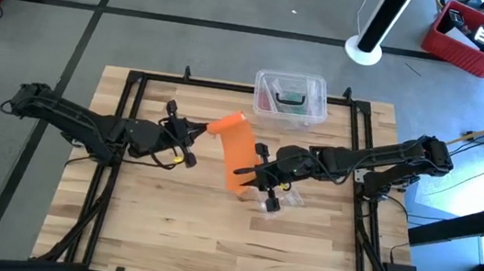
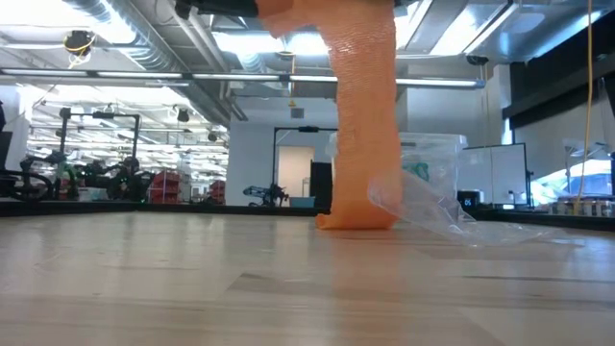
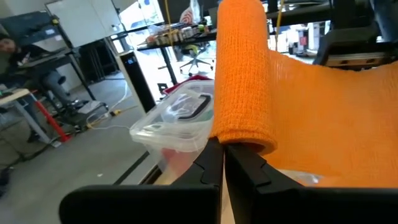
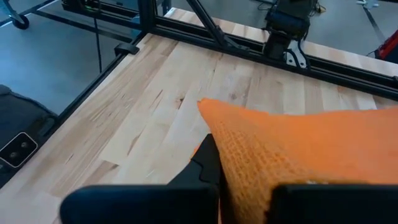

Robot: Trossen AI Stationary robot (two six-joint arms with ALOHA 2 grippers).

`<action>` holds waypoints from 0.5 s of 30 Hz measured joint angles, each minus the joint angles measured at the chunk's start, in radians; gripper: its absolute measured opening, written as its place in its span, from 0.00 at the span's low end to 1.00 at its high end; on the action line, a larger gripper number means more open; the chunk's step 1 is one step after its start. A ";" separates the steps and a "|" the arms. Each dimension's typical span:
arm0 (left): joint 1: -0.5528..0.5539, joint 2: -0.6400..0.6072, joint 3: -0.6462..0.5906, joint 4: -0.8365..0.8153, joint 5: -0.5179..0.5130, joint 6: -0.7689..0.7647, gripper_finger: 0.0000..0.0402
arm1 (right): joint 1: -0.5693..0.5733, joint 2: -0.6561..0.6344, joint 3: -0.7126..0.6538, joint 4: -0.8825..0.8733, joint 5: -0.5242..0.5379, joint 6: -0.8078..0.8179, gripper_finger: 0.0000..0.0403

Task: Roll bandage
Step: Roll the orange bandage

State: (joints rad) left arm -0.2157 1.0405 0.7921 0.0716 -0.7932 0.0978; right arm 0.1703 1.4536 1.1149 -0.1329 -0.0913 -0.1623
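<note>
You have the orange bandage stretched above the middle of the wooden table, its rolled end pinched in the closed left gripper. Your right gripper is clamped partway along the flat band, whose other end hangs down to the table beside a crumpled clear wrapper. A clear plastic box sits at the table's far edge.
</note>
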 joint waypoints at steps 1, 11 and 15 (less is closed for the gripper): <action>-0.001 0.000 0.000 0.000 -0.004 0.006 0.00 | 0.000 0.000 0.000 0.000 0.011 0.000 0.00; -0.029 -0.006 0.000 0.025 -0.004 0.059 0.00 | 0.000 0.000 0.000 -0.005 0.055 0.000 0.00; -0.027 -0.006 0.000 0.024 -0.004 0.064 0.00 | 0.000 0.000 0.000 0.003 0.055 0.000 0.00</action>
State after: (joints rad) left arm -0.2428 1.0340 0.7921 0.0955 -0.7975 0.1615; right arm 0.1699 1.4536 1.1149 -0.1295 -0.0360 -0.1623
